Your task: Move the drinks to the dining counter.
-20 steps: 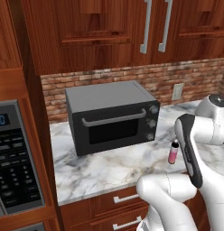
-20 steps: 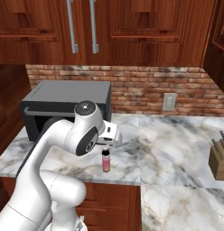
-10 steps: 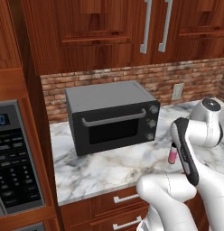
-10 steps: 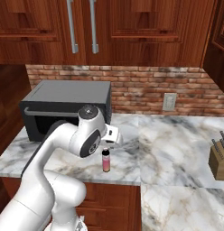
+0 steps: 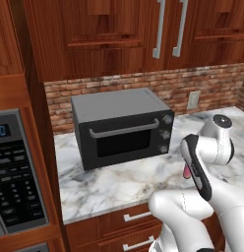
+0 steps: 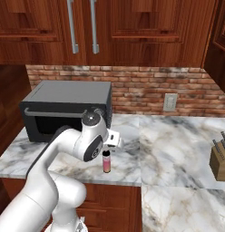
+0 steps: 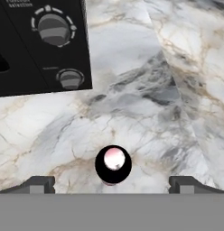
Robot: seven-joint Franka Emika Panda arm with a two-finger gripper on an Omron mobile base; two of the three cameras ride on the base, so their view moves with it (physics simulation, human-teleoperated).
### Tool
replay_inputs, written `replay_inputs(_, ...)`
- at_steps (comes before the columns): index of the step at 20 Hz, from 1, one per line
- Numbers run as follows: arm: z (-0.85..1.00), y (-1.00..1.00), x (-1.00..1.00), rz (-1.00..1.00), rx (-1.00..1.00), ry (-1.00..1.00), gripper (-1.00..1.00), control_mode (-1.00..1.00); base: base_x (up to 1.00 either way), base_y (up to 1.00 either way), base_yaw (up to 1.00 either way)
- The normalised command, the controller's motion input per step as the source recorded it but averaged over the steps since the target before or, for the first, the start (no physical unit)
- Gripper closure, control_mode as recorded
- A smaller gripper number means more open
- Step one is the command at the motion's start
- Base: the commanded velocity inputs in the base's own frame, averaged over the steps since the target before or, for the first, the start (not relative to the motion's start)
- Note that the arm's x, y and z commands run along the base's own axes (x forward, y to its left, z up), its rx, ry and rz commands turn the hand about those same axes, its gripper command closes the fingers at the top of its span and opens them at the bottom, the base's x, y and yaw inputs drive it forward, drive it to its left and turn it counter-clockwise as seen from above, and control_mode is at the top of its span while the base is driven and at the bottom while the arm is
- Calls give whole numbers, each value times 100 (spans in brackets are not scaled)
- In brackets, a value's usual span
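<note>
From the left we see the arm has swung nearer, hiding most of the pink bottle (image 5: 186, 172). From the right, the bottle (image 6: 106, 161) stands unmoved. Our gripper (image 7: 112, 184) hangs wide open, empty, bottle (image 7: 113, 164) centred between the jaws.

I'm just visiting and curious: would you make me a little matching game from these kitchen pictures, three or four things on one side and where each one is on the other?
Things:
1. pink bottle
2. toaster oven
3. knife block
4. wall socket

Places:
A. on the brick wall, above the counter
B. at the far right end of the counter
C. standing near the counter's front edge, below the open hand
D. at the back left of the counter, against the brick

Pairs: 1-C, 2-D, 3-B, 4-A
</note>
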Motion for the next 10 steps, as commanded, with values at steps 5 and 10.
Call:
replay_inputs(5, -19, 0, 12, 0, 0, 0, -100, -100, 0, 0, 0)
replay_inputs(10, -17, 0, 11, 0, 0, 0, -100, -100, 0, 0, 0)
